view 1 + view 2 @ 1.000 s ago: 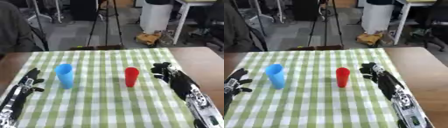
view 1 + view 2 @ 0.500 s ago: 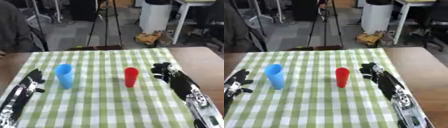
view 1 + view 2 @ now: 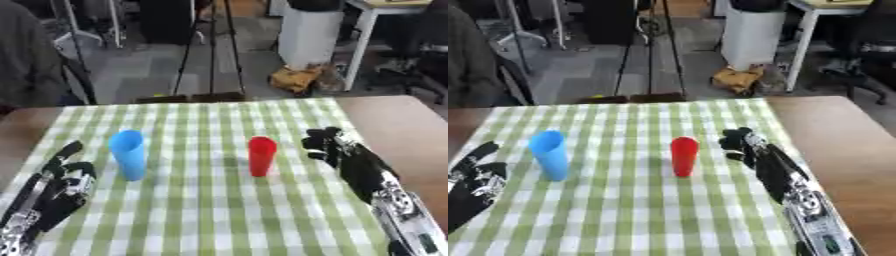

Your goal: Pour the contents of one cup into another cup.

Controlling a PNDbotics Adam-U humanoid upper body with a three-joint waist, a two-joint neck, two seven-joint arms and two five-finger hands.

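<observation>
A red cup (image 3: 261, 155) stands upright near the middle of the tabletop (image 3: 398, 125), on a green-and-white checked cloth (image 3: 210, 210). A blue cup (image 3: 129, 154) stands upright to its left, well apart from it.

The right hand (image 3: 328, 145) is just beside the red cup on its right, not touching it. Its fingers are slightly bent and hold nothing, so the hand is open.

The left hand (image 3: 61, 175) is held above the cloth near the lower left corner, beside the blue cup and apart from it. Its fingers are relaxed and open, pointing away from the robot.
</observation>
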